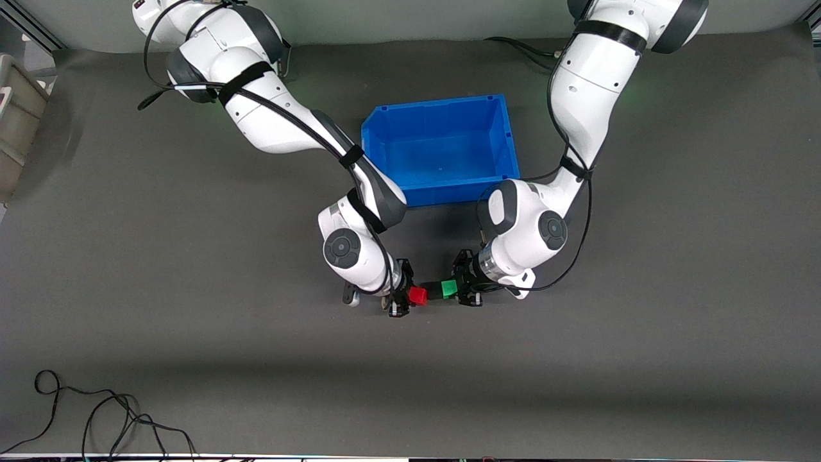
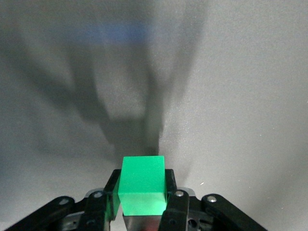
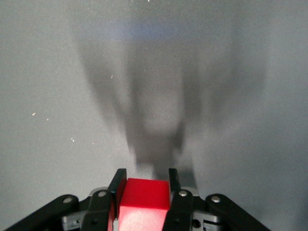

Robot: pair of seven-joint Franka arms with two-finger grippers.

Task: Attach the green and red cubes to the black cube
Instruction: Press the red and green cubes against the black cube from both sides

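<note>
Two cubes were held in the air over the bare table, at a spot nearer to the front camera than the blue bin (image 1: 436, 102). Starting at the right arm's end, the right gripper (image 1: 410, 296) was clamped on the red cube (image 1: 418, 296), its fingers (image 3: 117, 190) pressing two opposite faces. Between the coloured cubes we saw a small dark shape (image 1: 434, 290) that we took for the black cube, though we could not tell what it was touching. Next came the green cube (image 1: 449, 287), pinched in the left gripper (image 1: 459, 289). To do this joining well, we judged that both grippers should hold firm, line the faces up square and level, and close the gap slowly along one straight line. A skewed approach risked knocking the cubes out of line.
</note>
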